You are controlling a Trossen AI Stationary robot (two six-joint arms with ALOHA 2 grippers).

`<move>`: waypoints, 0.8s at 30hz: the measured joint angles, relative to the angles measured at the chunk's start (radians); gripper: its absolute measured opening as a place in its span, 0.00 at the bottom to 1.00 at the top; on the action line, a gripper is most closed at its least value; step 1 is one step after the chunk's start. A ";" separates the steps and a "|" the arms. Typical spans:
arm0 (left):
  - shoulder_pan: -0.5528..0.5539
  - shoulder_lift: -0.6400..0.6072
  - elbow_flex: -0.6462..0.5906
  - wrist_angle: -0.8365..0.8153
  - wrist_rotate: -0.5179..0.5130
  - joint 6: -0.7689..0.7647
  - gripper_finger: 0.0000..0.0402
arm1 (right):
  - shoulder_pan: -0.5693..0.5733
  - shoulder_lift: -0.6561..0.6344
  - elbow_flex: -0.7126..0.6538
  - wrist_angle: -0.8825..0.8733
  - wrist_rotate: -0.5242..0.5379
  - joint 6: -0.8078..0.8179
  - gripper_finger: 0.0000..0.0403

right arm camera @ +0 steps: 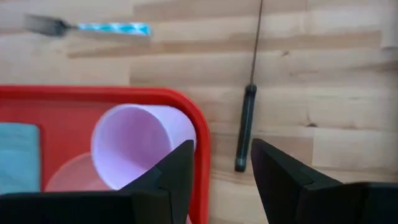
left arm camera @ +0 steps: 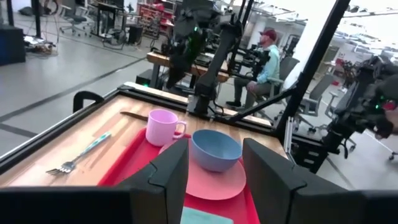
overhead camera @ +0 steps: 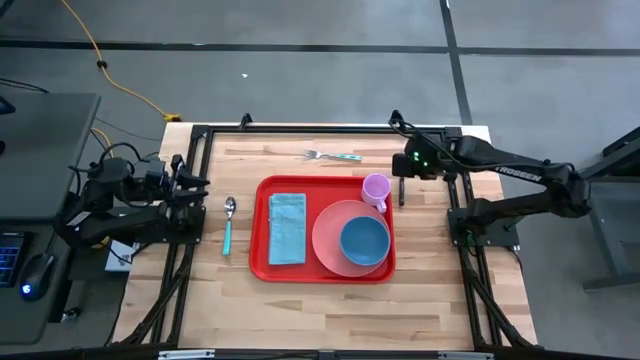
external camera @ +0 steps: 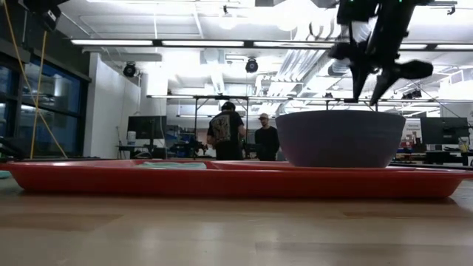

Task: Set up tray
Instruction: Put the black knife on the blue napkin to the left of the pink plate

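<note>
The red tray (overhead camera: 322,240) lies mid-table. On it are a teal napkin (overhead camera: 287,228), a pink plate (overhead camera: 340,228) with a blue bowl (overhead camera: 365,241) on it, and a pink cup (overhead camera: 376,188) in the tray's far right corner. A black-handled knife (right arm camera: 244,140) lies flat on the wood just right of the tray. My right gripper (right arm camera: 222,168) hangs open above the knife's handle end, pointing steeply down, clear of it. My left gripper (left arm camera: 214,168) stands open and level at the table's left edge (overhead camera: 195,185).
A fork (overhead camera: 333,156) with a teal handle lies on the wood beyond the tray's far edge. A teal-handled spoon (overhead camera: 229,222) lies left of the tray. Black frame rails (overhead camera: 460,215) run along both table sides. People stand in the room behind (external camera: 240,133).
</note>
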 joint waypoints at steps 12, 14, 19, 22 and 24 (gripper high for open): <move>0.000 -0.001 0.000 0.001 -0.004 -0.029 0.45 | -0.143 0.003 -0.171 0.164 -0.142 -0.056 0.53; 0.000 -0.001 0.000 0.001 -0.005 -0.033 0.45 | -0.158 0.003 -0.209 0.217 -0.167 -0.056 0.54; 0.000 -0.001 0.000 0.001 -0.006 -0.034 0.45 | -0.178 0.004 -0.288 0.328 -0.223 -0.056 0.51; 0.000 -0.001 0.000 0.001 -0.006 -0.034 0.45 | -0.179 0.005 -0.310 0.345 -0.228 -0.059 0.49; 0.000 -0.001 0.000 0.001 -0.006 -0.034 0.45 | -0.179 0.005 -0.316 0.354 -0.228 -0.066 0.48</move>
